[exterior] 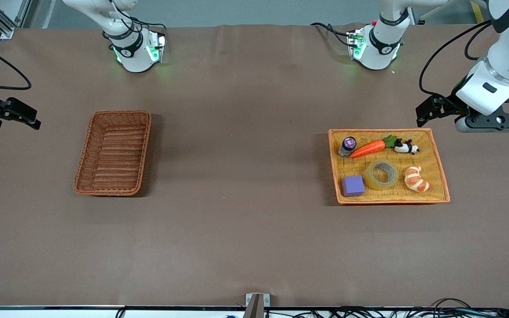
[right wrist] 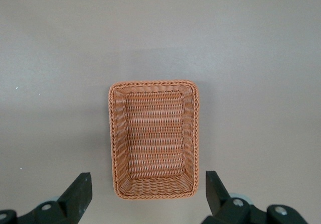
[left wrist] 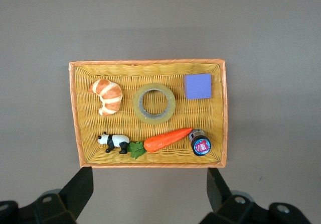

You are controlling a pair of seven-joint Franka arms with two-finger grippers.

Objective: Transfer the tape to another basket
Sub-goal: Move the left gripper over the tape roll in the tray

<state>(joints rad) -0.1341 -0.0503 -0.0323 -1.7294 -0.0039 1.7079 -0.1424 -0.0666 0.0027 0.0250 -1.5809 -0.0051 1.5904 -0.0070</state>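
The tape, a translucent yellowish ring, lies flat in the middle of the shallow orange-yellow tray toward the left arm's end of the table. It also shows in the left wrist view. The reddish-brown wicker basket stands empty toward the right arm's end, and shows in the right wrist view. My left gripper hangs open and empty, high over the table just outside the tray's rim. My right gripper hangs open and empty, high over the table beside the basket.
In the tray with the tape lie a purple cube, a croissant, a toy carrot, a toy panda and a small bottle. The table between basket and tray is bare.
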